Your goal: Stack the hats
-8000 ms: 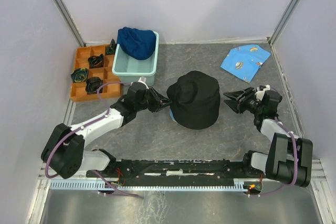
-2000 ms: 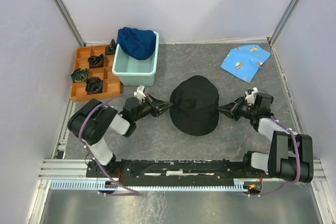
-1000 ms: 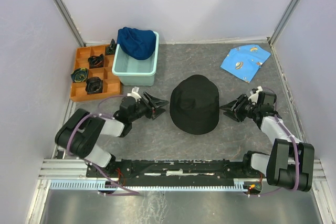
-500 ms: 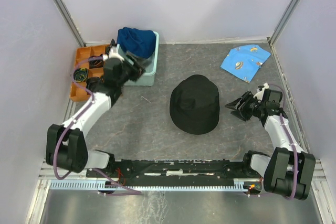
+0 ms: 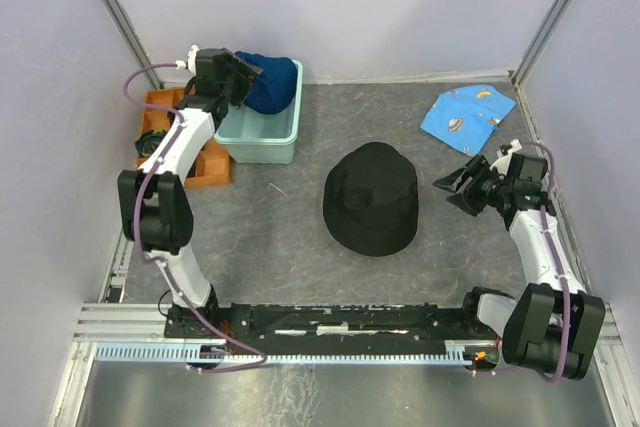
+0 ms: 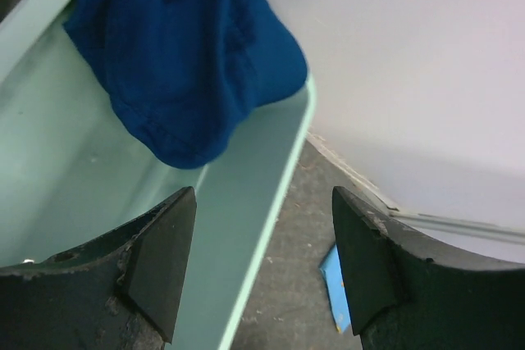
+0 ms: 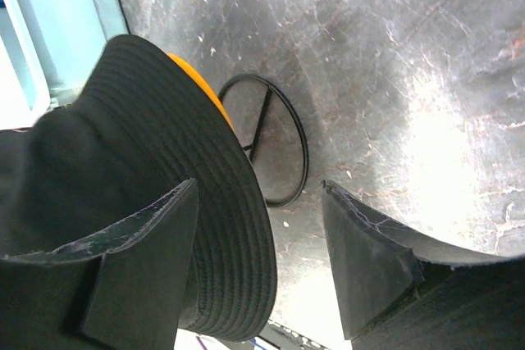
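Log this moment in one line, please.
left fingers: open by navy hat in tub | right fingers: open beside black hat | yellow-orange hat beneath

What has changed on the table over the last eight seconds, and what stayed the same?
Both grippers let go of the black hat. The left gripper swung to the far left and is open at the navy hat in the mint tub. The right gripper drew back rightward, open. Navy hat, tub and printed cloth stayed put.
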